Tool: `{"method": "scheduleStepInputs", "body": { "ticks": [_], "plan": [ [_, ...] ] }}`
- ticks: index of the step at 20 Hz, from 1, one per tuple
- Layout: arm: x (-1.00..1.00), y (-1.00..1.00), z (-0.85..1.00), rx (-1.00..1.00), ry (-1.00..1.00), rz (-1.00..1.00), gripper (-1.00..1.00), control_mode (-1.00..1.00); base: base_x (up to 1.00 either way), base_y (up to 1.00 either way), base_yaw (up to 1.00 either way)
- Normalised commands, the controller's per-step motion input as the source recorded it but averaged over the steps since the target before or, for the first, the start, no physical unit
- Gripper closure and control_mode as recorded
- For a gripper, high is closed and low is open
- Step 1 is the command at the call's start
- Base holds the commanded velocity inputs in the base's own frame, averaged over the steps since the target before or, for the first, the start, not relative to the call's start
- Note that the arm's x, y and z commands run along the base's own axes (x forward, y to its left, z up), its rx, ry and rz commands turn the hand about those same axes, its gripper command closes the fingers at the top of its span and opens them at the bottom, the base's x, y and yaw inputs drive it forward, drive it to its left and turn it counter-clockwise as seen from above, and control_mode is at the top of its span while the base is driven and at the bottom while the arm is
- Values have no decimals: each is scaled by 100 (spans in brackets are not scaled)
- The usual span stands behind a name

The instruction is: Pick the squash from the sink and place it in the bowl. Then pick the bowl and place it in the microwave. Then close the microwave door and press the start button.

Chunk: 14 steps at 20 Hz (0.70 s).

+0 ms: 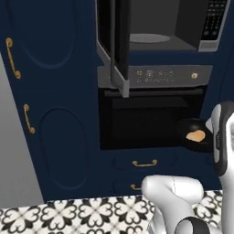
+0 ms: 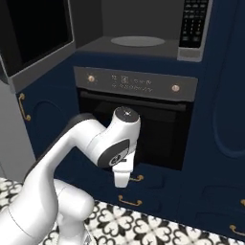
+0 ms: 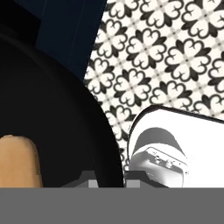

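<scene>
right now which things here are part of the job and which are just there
Part of the job:
- bowl, held up by the end effector at its rim
- squash, inside the bowl
- microwave, cavity open
- microwave door, swung open

Just there:
- oven
- blue cabinets
- patterned floor
</scene>
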Motion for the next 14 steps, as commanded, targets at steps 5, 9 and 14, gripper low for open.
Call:
{"method": "scheduleStepInputs", "body": {
  "ticks": [5, 9, 14],
  "plan": [
    [0, 0, 0, 0, 0, 0, 100, 100, 48, 0, 0],
    [0, 0, 0, 0, 0, 0, 100, 100, 57, 0, -1],
    [0, 0, 0, 0, 0, 0, 100, 100, 49, 0, -1]
  ]
}}
